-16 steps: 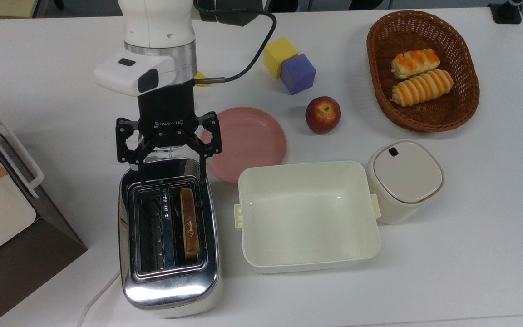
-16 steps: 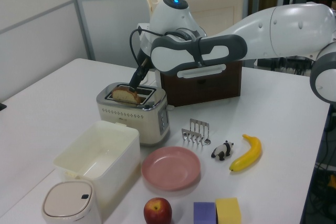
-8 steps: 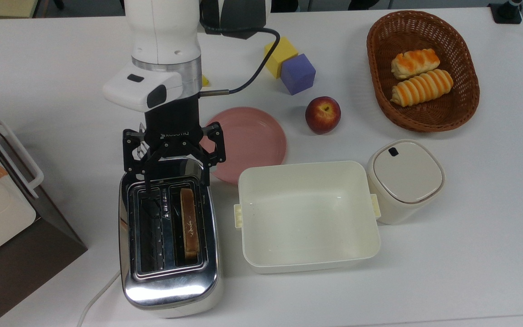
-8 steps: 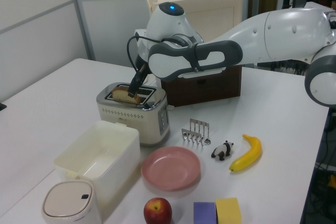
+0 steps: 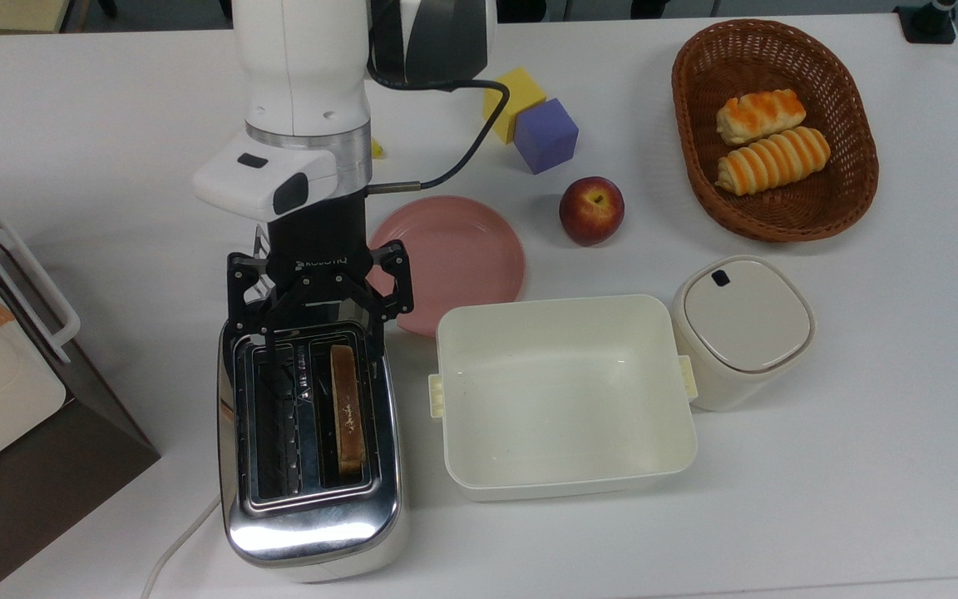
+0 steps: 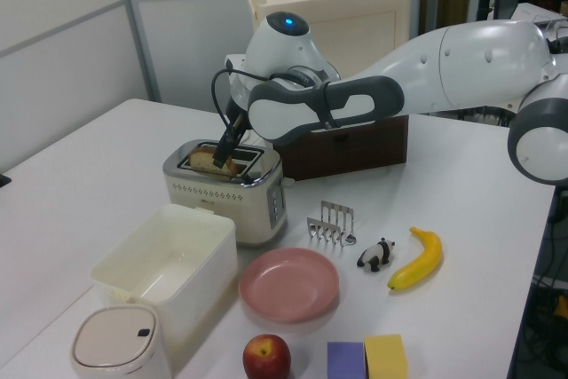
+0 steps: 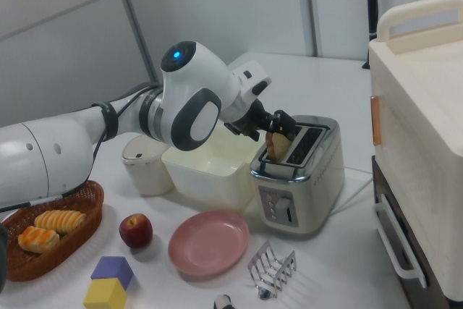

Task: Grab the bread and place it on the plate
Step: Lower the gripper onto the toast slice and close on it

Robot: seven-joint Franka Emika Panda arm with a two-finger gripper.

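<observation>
The bread stood on edge in the slot of the toaster that lay toward 3 o'clock in the top view, with the slot at 9 o'clock beside it bare. My gripper hung over the toaster's 12 o'clock end, fingers spread wide and holding nothing; one fingertip pointed into the bare slot, the other sat near the outer wall past the slice. I judged the main risk to be a finger catching on the chrome rim or the slot's wire guides as I came down, which could jolt or drag the toaster. A pinch on the crust alone might have let the thin slice slip or tear. The plate lay just beyond the toaster at 1 o'clock, so the carry looked short, though the cream tub sat close beside it. On my gripper body I could read "ROBOTIQ"
</observation>
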